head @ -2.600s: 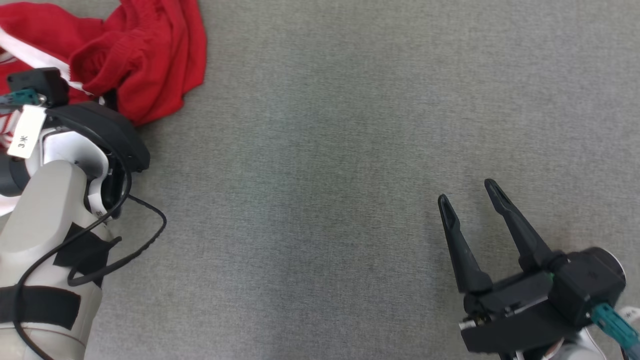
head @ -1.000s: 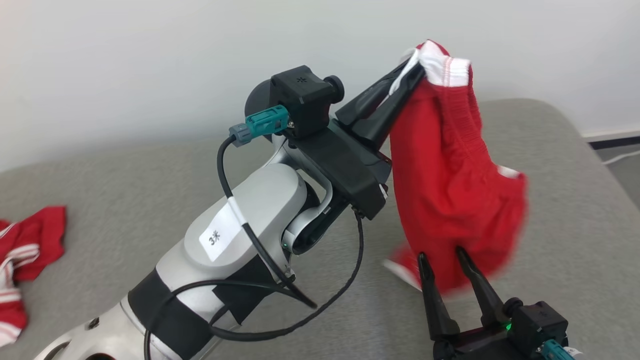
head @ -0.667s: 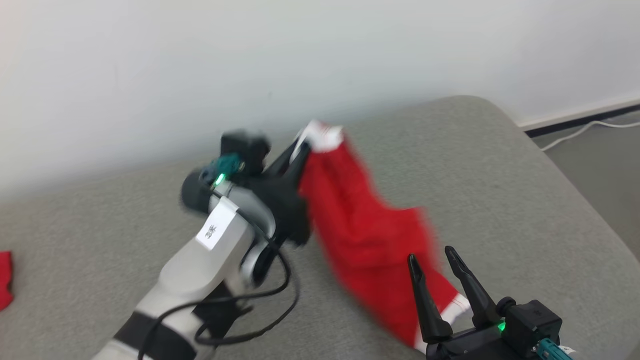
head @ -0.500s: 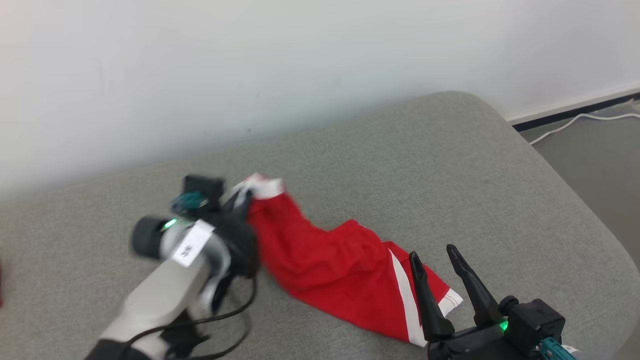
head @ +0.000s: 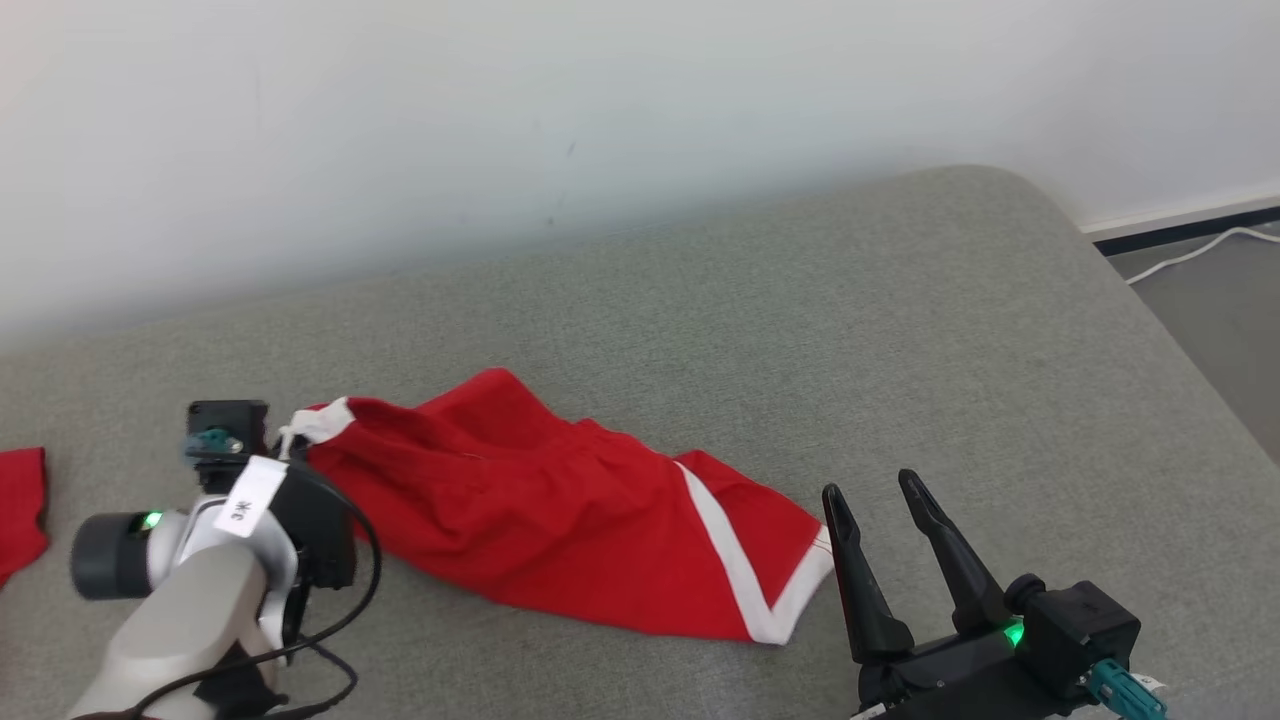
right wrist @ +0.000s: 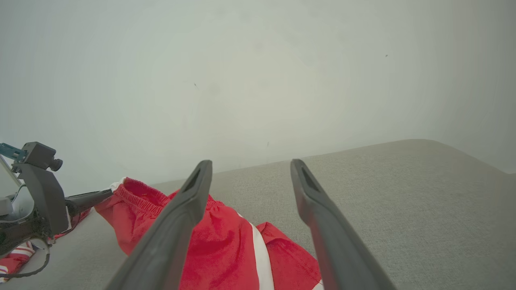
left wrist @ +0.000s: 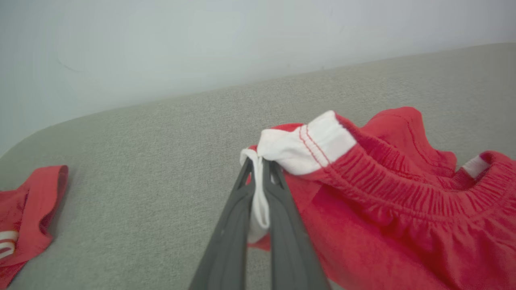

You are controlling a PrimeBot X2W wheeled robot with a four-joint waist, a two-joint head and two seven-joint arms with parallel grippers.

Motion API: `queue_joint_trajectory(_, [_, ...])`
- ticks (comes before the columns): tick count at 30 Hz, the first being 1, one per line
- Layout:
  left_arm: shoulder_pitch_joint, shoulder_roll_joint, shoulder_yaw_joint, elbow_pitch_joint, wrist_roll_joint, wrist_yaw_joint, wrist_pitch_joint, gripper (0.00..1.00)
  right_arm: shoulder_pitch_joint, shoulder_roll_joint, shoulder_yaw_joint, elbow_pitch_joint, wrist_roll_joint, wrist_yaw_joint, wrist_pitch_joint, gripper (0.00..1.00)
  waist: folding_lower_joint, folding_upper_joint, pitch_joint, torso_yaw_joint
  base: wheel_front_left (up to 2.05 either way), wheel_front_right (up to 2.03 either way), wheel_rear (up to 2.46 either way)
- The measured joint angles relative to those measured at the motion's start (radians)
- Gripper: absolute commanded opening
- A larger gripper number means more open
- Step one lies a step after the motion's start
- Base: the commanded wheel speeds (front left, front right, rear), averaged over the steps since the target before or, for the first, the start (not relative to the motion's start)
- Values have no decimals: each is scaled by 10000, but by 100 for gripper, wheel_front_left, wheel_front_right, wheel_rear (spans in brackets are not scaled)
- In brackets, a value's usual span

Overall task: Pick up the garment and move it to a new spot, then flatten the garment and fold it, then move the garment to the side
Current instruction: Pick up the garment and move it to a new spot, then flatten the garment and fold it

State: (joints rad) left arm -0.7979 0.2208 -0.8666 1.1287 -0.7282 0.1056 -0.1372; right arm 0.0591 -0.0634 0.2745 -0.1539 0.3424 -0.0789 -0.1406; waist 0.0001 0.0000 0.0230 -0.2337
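Left gripper (left wrist: 260, 166) is pinched tight on the shorts (head: 560, 520): its two fingers are pressed together at the tips, with a narrow white strip from the waistband corner caught between them and hanging down the slot. A white patch of the waistband bunches just past the fingertips, and the gathered red elastic runs away from it toward that view's right. The held corner sits slightly raised, while the rest of the shorts lies on the grey table (head: 900, 330), stretched out from the left gripper across to the right. They are rumpled rather than flat, with folds near the waist and a white stripe running down the side and along the leg hem. Whether the left fingers touch the table cannot be told. Right gripper (head: 868, 487) is spread wide and holds nothing, its fingers pointing up toward the pale wall (head: 600, 100). The hem corner of the shorts lies just beside its left finger; contact cannot be made out. In the right wrist view the shorts show behind and below that finger, and part of the shorts, bare table and wall show through the gap. A second red cloth (head: 20, 505) with white stripes lies at the table's left edge, well apart from the shorts. Off the table's far right, a pale cable (head: 1190, 255) trails on the floor along the wall.
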Motion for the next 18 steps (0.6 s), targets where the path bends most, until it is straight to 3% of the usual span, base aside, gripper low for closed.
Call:
queue_joint_trajectory(1, [0,50,77,144,-4,13,0,0,-70,0,2,8,0,0,0,100,0,0,15,50,0,0,0])
queue_joint_trajectory(2, [2,107,134,274,-12,48,-2,23,-111,0,6,8,0,0,2,100,0,0,28,98,0,0,0])
queue_joint_trajectory(3, [2,173,203,412,-15,100,-23,49,-117,2,6,12,0,0,4,100,0,0,38,138,0,0,0])
queue_joint_trajectory(4, [4,221,322,541,-40,105,-58,100,-115,0,6,25,0,0,8,100,0,1,45,173,0,0,0])
queue_joint_trajectory(13, [-30,368,943,1250,-491,186,-232,100,-108,-12,-63,90,2,0,56,100,0,0,18,351,0,0,0])
queue_joint_trajectory(18, [-362,-148,907,1016,-499,184,-313,100,-58,-107,-245,31,6,-4,52,100,0,0,-10,539,0,0,0])
